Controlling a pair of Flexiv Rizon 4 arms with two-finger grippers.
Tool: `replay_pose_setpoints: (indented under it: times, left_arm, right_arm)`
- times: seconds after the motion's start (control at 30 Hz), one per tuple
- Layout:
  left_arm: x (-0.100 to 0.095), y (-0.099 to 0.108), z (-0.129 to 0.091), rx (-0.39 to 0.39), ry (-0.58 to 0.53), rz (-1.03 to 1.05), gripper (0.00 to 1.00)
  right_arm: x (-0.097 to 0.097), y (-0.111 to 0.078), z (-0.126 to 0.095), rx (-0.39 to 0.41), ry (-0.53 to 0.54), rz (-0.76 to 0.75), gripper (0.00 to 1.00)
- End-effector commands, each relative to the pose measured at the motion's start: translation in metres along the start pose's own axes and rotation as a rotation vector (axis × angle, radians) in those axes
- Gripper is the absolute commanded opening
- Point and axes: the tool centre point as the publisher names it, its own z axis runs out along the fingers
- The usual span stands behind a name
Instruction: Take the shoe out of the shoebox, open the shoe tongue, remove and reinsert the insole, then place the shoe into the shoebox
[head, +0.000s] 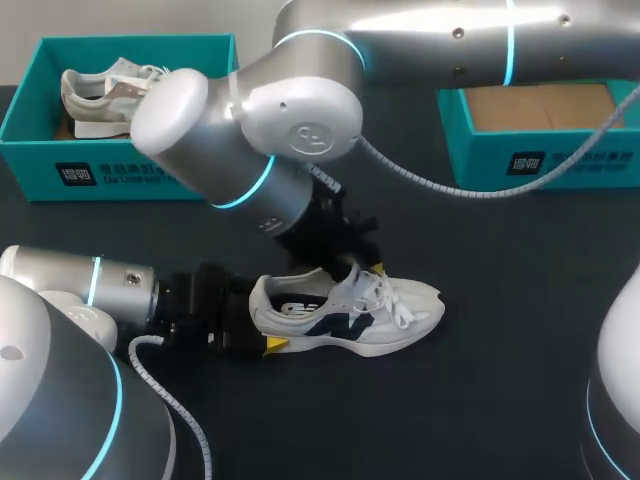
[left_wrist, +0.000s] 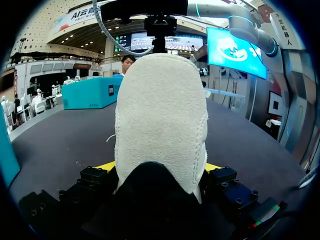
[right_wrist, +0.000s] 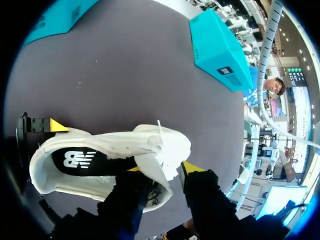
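A white shoe (head: 345, 318) with dark blue side marks lies on the dark table, toe pointing right. My left gripper (head: 262, 322) comes in from the left and is shut on the shoe's heel (left_wrist: 160, 115), one yellow fingertip (left_wrist: 106, 166) pressing on each side. My right gripper (head: 360, 268) comes down from above over the laces. In the right wrist view it (right_wrist: 162, 169) is closing on the shoe tongue (right_wrist: 167, 150), one finger inside the shoe and one outside. The black insole (right_wrist: 87, 161) shows inside the shoe.
A teal shoebox (head: 120, 170) at the back left holds another pale shoe (head: 105, 95). A second teal shoebox (head: 540, 150), brown inside, stands at the back right. Dark table surface lies bare in front of and to the right of the shoe.
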Motion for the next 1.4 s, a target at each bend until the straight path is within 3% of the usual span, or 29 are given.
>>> replay_pose_setpoints:
  times: [0.03, 0.1, 0.43, 0.67, 0.97, 1.03, 1.13, 1.3, 1.4]
  left_arm:
    - [-0.001, 0.006, 0.003, -0.002, 0.001, 0.0, 0.0]
    - [-0.001, 0.006, 0.003, -0.002, 0.001, 0.0, 0.0]
    - [-0.001, 0.006, 0.003, -0.002, 0.001, 0.0, 0.0]
    - [-0.001, 0.006, 0.003, -0.002, 0.001, 0.0, 0.0]
    - [-0.001, 0.006, 0.003, -0.002, 0.001, 0.0, 0.0]
    - [-0.001, 0.006, 0.003, -0.002, 0.001, 0.0, 0.0]
    - [-0.001, 0.006, 0.003, -0.002, 0.001, 0.0, 0.0]
    - [-0.001, 0.006, 0.003, -0.002, 0.001, 0.0, 0.0]
    - [-0.001, 0.006, 0.003, -0.002, 0.001, 0.0, 0.0]
  right_arm:
    - [-0.009, -0.005, 0.002, 0.0, 0.032, 0.332, 0.2]
    - [-0.01, -0.004, 0.001, 0.0, 0.065, 0.334, 0.0]
    - [-0.029, -0.001, 0.011, -0.006, 0.104, 0.329, 0.0]
    - [-0.05, -0.002, 0.033, -0.01, 0.09, 0.33, 0.0]
    - [-0.047, -0.001, 0.069, -0.02, 0.122, 0.31, 0.0]
    - [-0.044, -0.001, 0.079, -0.018, 0.132, 0.307, 0.22]
    - [-0.041, -0.002, 0.089, -0.018, 0.132, 0.303, 0.37]
    - [-0.038, -0.003, 0.097, -0.018, 0.131, 0.311, 0.49]
    - [-0.039, -0.003, 0.096, -0.018, 0.127, 0.312, 0.49]
